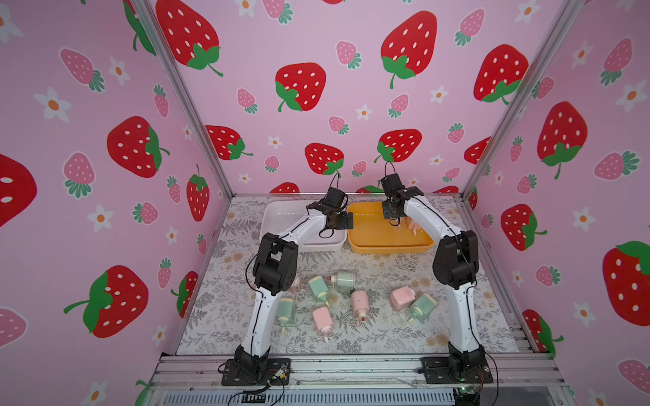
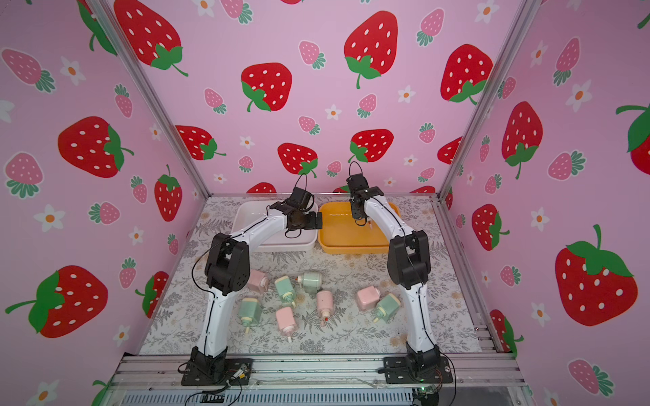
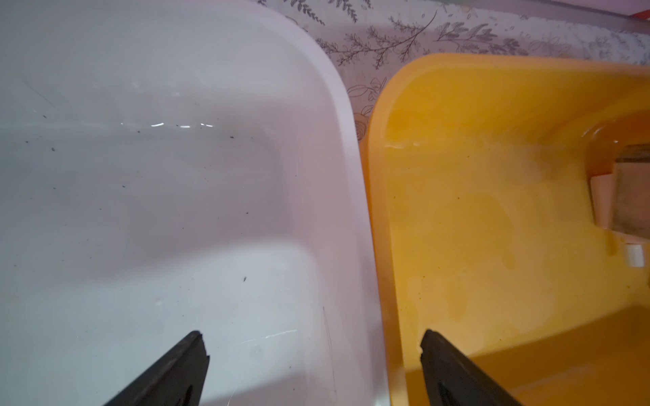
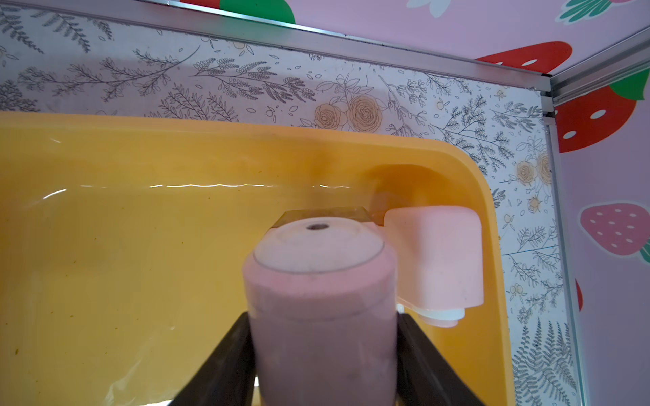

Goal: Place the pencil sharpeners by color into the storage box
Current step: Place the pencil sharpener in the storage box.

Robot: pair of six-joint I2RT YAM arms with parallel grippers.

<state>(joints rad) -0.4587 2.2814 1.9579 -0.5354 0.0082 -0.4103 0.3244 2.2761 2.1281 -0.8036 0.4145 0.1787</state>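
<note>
Right wrist view shows the right tool (image 4: pixel 322 316) clamped on a pale pink plastic pencil sharpener (image 4: pixel 320 281) over the yellow plastic tray (image 4: pixel 105 147). A second pink sharpener (image 4: pixel 436 253) lies in that tray's corner. The left tool (image 3: pixel 312 334) gapes empty astride the yellow tray's rim. Only the top views show the eight loose sharpeners (image 1: pixel 359 302) on the table (image 1: pixel 387 337), in front of the two trays.

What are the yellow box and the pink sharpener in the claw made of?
The yellow box: probably glossy moulded plastic; bright light streaks glint on its smooth inner wall. The held sharpener: likely matte plastic; its pink body looks dull and even, with a cream end cap.
</note>
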